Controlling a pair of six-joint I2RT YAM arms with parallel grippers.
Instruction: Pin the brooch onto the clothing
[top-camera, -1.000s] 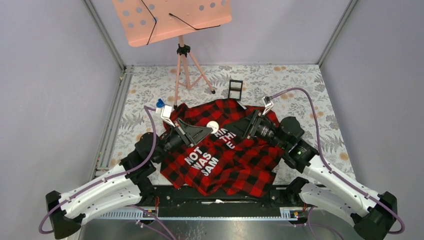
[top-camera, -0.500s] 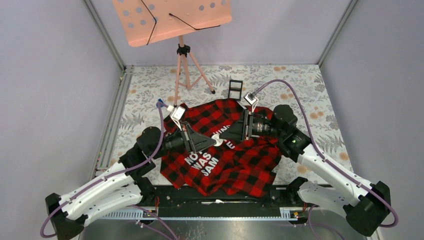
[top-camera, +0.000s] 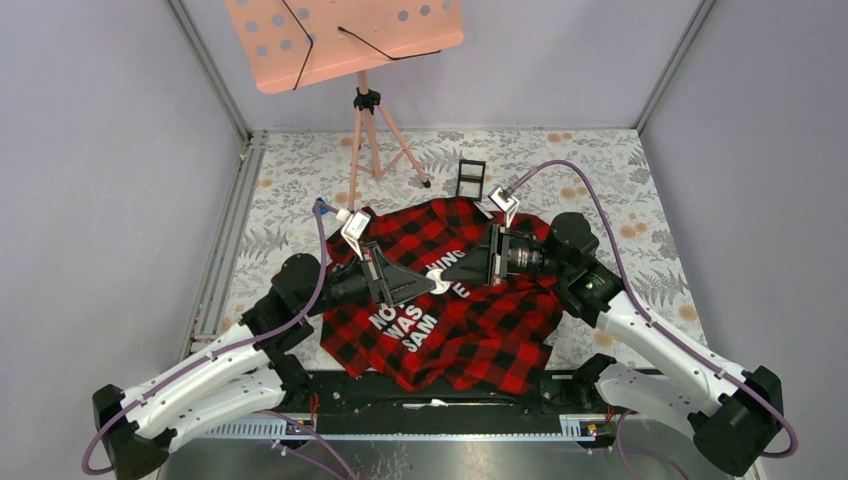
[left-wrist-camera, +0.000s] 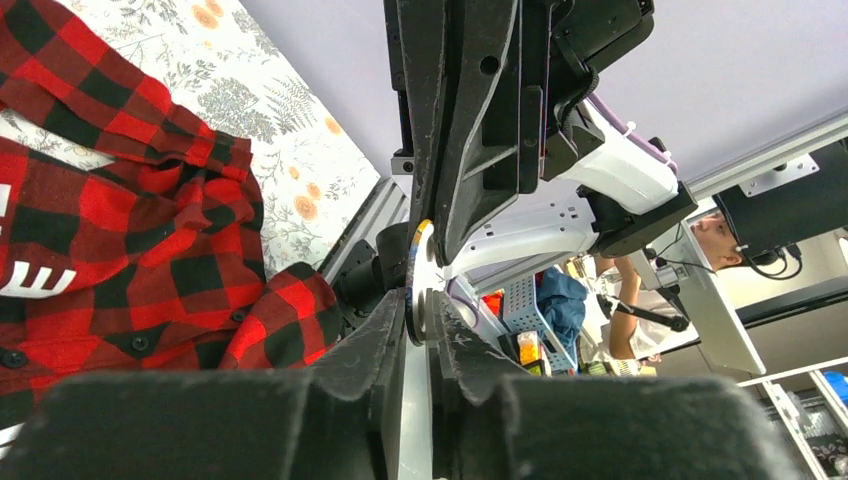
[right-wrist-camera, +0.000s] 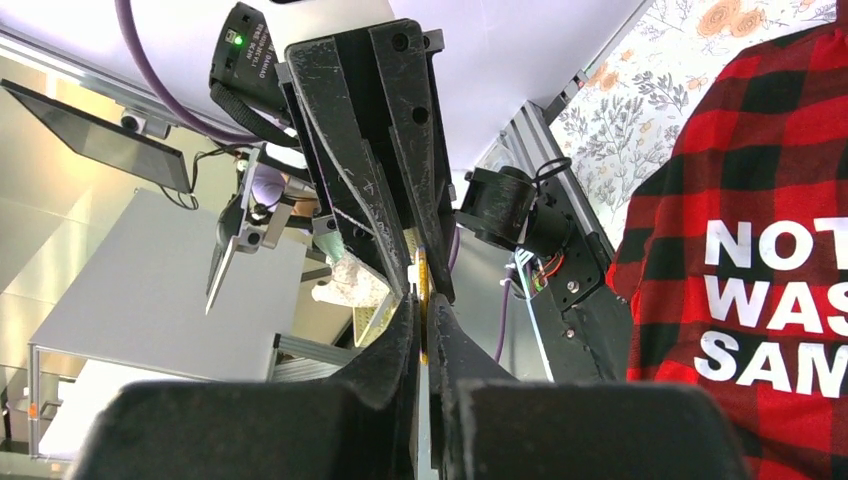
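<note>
You have one brooch (top-camera: 437, 282), one flannel shirt (top-camera: 480, 335), one pink music stand (top-camera: 345, 35) and one small black frame (top-camera: 470, 178) on the floral bench (top-camera: 600, 170), plus two arms. Both arms reach inward over the shirt, raised high and nearly level, tips meeting nose to nose above the white letters. Your left end effector (top-camera: 427, 284) is pinched narrow on the brooch, which shows edge-on between its fingers (left-wrist-camera: 385, 330) in the left wrist view. Your right end effector (top-camera: 448, 272) is also clamped narrow on the same disc, seen as a thin edge (right-wrist-camera: 422, 285) in the right wrist view. So the brooch hangs between both tips, above the shirt. A second ago the right jaws stood wide and apart from the brooch, and both tips sat farther back.
</note>
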